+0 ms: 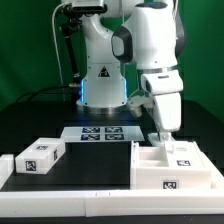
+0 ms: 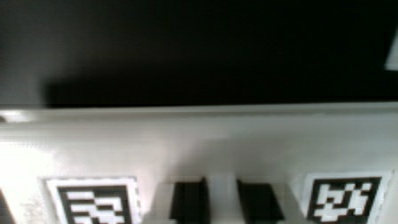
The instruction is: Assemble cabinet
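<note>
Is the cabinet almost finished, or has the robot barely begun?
Early, it seems. Done: nothing visibly joined yet. In hand: the gripper is down at the cabinet body, at the exterior view's right; whether it grips is unclear. Left: a loose white block lies apart at the exterior view's left, not yet fitted.

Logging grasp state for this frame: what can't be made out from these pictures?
- Exterior view: gripper fingertips blend into the white cabinet body.
- Wrist view: blur smears the marker tags; the picture's edge cuts them off.
- Exterior view: loose block, tag too small to read.
</note>
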You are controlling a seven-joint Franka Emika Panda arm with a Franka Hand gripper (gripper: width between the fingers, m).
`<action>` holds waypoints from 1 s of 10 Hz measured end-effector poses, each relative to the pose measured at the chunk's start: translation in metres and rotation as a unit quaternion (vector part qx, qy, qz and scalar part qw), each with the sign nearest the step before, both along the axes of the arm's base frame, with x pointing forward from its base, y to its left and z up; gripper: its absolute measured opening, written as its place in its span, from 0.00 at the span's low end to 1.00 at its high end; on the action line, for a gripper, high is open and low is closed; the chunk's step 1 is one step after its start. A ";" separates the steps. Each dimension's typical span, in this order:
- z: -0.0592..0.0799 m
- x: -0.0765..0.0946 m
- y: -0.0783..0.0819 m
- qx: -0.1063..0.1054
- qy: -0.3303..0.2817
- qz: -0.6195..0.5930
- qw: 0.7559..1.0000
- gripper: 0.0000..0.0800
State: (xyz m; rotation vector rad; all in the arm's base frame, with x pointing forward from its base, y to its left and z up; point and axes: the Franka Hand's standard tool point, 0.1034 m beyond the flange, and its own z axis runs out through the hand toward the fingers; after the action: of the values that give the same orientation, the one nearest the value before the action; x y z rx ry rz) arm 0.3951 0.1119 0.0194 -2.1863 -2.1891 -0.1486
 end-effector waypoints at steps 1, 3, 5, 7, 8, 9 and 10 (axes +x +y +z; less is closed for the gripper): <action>0.012 0.001 -0.005 -0.013 0.010 -0.020 1.000 0.09; 0.027 0.004 -0.014 -0.029 0.019 -0.032 0.999 0.09; 0.036 0.010 -0.030 -0.035 0.017 -0.032 0.999 0.09; 0.038 0.013 -0.035 -0.036 0.018 -0.039 0.998 0.09; 0.037 0.012 -0.035 -0.036 0.019 -0.039 0.998 0.09; 0.037 0.012 -0.036 -0.036 0.019 -0.040 0.998 0.09; 0.037 0.013 -0.037 -0.037 0.021 -0.039 0.998 0.09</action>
State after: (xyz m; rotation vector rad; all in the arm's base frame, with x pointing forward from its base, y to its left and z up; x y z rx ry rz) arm 0.4080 0.0744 0.0561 -2.2937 -2.1213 -0.0254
